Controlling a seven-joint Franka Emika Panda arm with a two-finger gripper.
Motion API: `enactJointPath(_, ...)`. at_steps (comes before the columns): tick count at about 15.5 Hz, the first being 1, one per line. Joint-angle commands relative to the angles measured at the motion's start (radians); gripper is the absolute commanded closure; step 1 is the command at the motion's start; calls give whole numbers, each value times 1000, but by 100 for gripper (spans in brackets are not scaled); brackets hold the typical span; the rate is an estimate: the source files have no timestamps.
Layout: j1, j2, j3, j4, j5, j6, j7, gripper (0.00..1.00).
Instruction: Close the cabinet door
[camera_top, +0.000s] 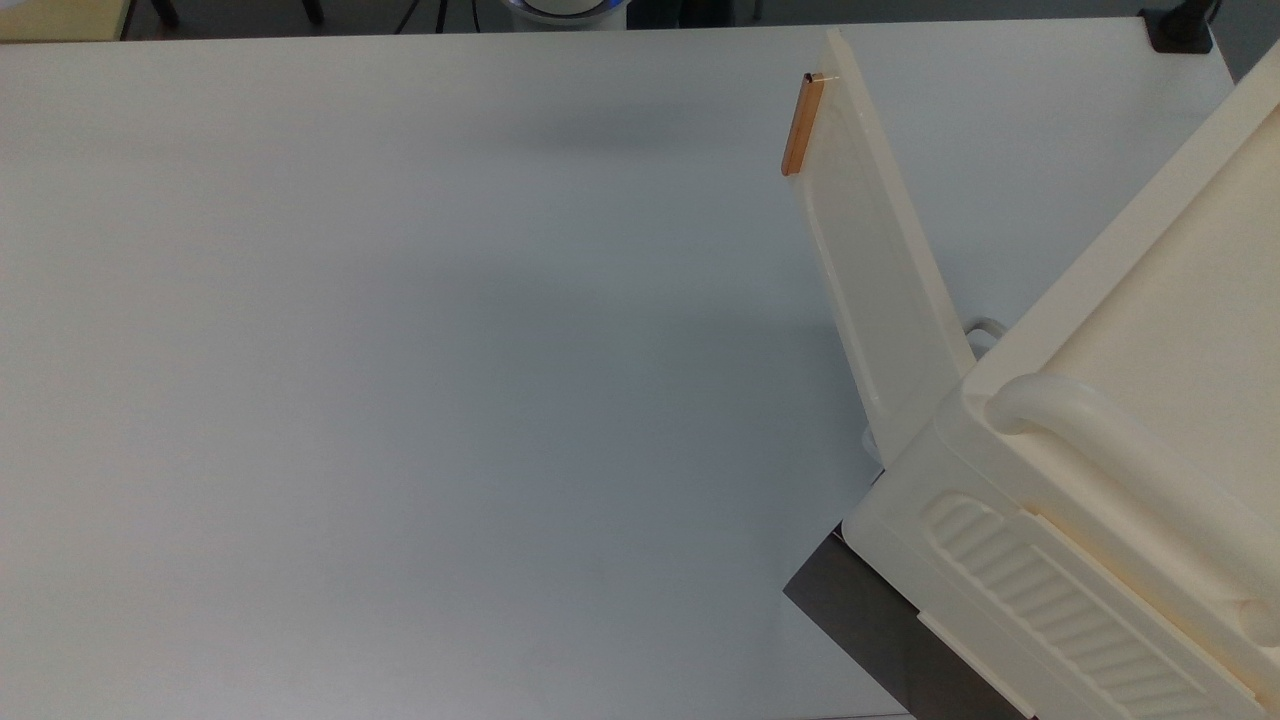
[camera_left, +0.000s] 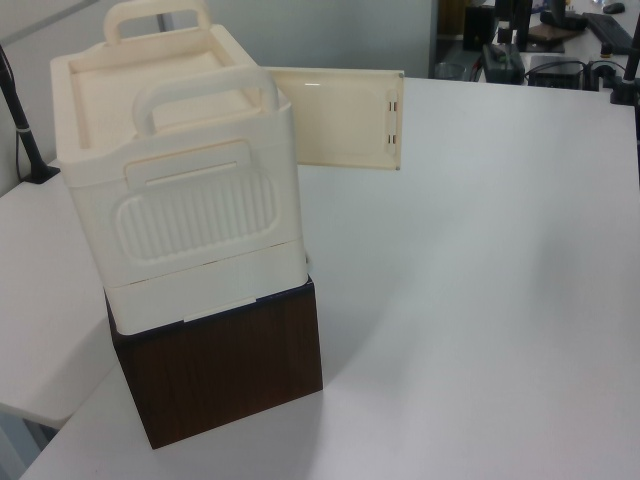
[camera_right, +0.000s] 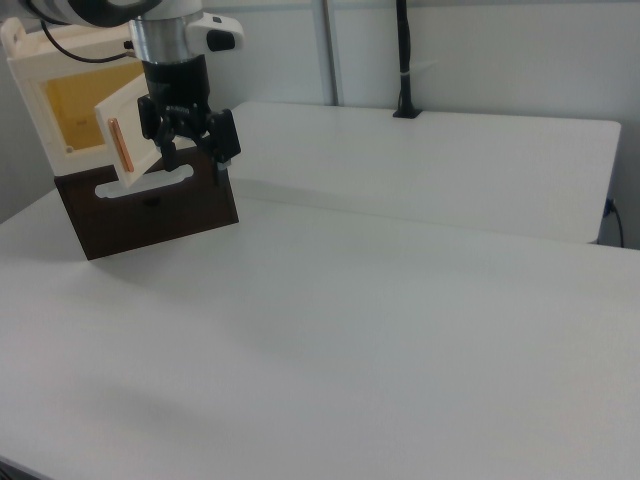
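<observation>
In the right view, the bare white table (camera_right: 380, 330) takes up the lower and middle frame. At the upper left hangs the gripper (camera_right: 196, 160), its two dark fingers (camera_right: 222, 140) spread apart with nothing between them, pointing down above the table. It sits in front of the door (camera_right: 140, 135), so whether it touches the panel cannot be told. The door swings out from the cabinet (camera_right: 45, 100) toward the camera, its copper handle (camera_right: 121, 147) on the free edge. Behind it the cabinet's opening shows a yellowish inside. The cabinet stands on a dark brown box (camera_right: 150, 215).

In the top view, the cabinet (camera_top: 1130, 480) fills the lower right, and the door (camera_top: 880, 280) runs from it toward the upper middle, wide open, handle (camera_top: 802, 124) at its far end.

In the left view, the box (camera_left: 225, 370) is nearest at lower left, the cabinet (camera_left: 180, 200) on it, and the door (camera_left: 340, 118) juts to the right at the top.
</observation>
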Motion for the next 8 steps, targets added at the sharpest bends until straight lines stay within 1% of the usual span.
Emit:
enactJointPath(1, 17, -7, -16, -2, 7, 13, -17, 0)
enactJointPath(8, 16, -4, -21, -2, 22, 16, -19, 0)
